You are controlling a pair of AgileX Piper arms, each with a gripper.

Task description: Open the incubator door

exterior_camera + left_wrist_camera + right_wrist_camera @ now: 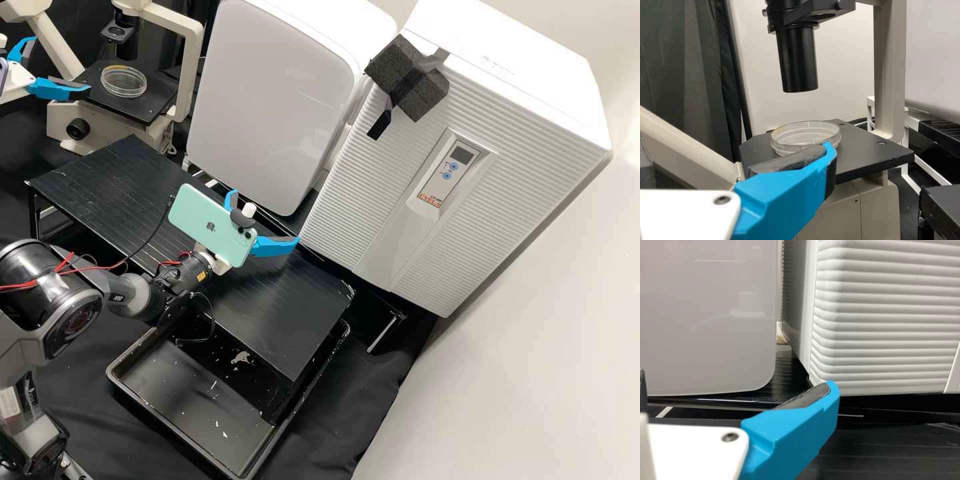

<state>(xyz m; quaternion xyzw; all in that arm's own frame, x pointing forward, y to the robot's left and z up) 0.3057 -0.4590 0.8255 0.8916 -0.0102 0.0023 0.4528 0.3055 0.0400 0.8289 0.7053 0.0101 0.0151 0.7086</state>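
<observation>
Nearest me, the right arm (pixel 140 293) comes in from nine o'clock over the black shelf (pixel 313 303). Its right gripper (pixel 265 217) is released, blue fingers spread, nothing between them; I judge it is kept wide so one finger can get behind the handle. The phone (pixel 210 223) rides on that wrist, presumably as my close-up eye.

At one to two o'clock from that gripper, the incubator (pixel 520 47) has its ribbed door (pixel 380 180) shut. A dark foam block (pixel 427 93) sits at the door's upper edge, away from the control panel (pixel 450 167), most likely a makeshift handle. The step in hand, as I read it, is reaching it; I'd need to rise and go deeper, then draw it outward, minding that the foam might squash or peel off.

At ten to eleven o'clock, the left gripper (pixel 61 63) is released too, beside the microscope (pixel 193 60), well apart from the door. A glass dish (pixel 805 135) lies on the stage (pixel 875 155), so a careless sweep there could knock it.

As for the surface, the shelf is black and grooved, with a scuffed tray (pixel 180 407) partly under it at seven o'clock; a smooth pale cabinet (pixel 273 100) stands at twelve. Beyond are a dark curtain (pixel 680 75) and pale wall (pixel 533 333).
</observation>
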